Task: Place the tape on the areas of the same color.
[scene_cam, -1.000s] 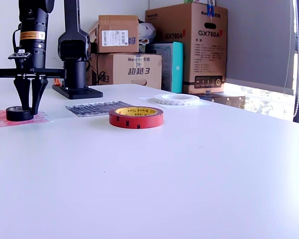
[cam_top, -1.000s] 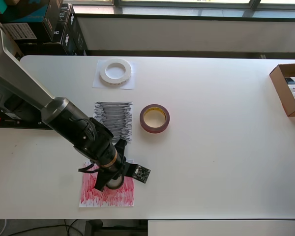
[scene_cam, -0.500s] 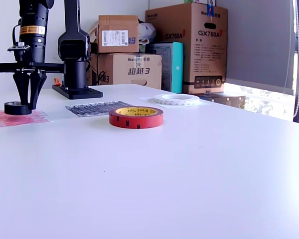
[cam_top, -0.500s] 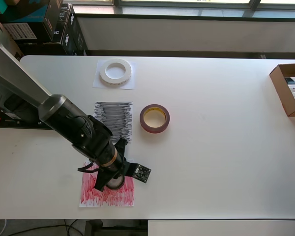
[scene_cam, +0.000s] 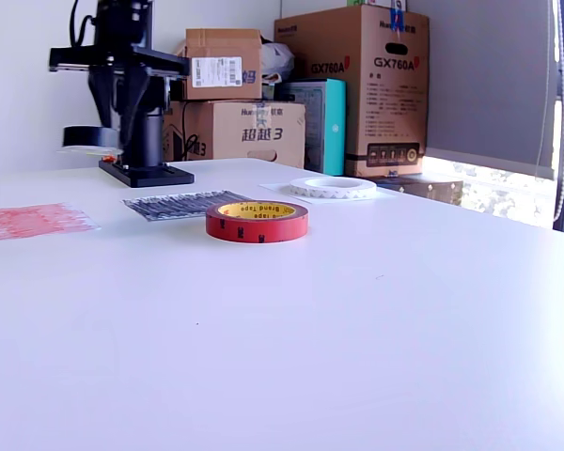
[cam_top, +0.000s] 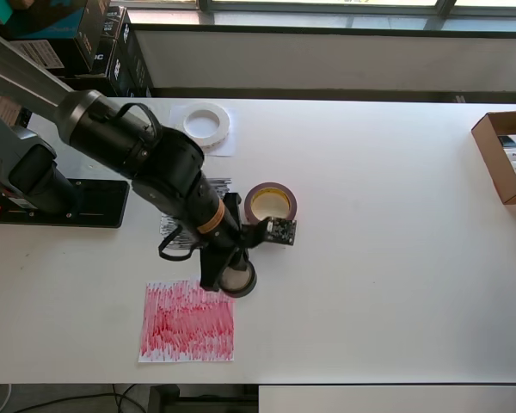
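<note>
Since one second ago, I see that the gripper (cam_top: 233,274) has lifted the small black tape (cam_top: 237,280) off the red scribbled sheet (cam_top: 187,321) and carried it up into the air; the sheet now lies bare.

At the overhead view's right edge, well apart from the red sheet, a brown cardboard box (cam_top: 489,148) stands open, with some dark and light packets inside that I cannot identify. Behind the table (scene_cam: 376,310) in the exterior view, several closed cartons (scene_cam: 352,89) are stacked.

My arm (cam_top: 129,148) reaches from its black base (cam_top: 73,203) across the black scribbled sheet (scene_cam: 183,203), with the wrist turned down. The fingers (scene_cam: 130,94) are clamped on the rim of the black tape (scene_cam: 91,138), which hangs high above the table. In the overhead view it sits just beyond the red sheet's upper right corner.

The dark red tape (cam_top: 271,206) lies on bare table, beside the black sheet and farther from the red sheet. The white tape (cam_top: 206,125) rests on the plain white sheet (cam_top: 179,129), the farthest from the red sheet.
</note>
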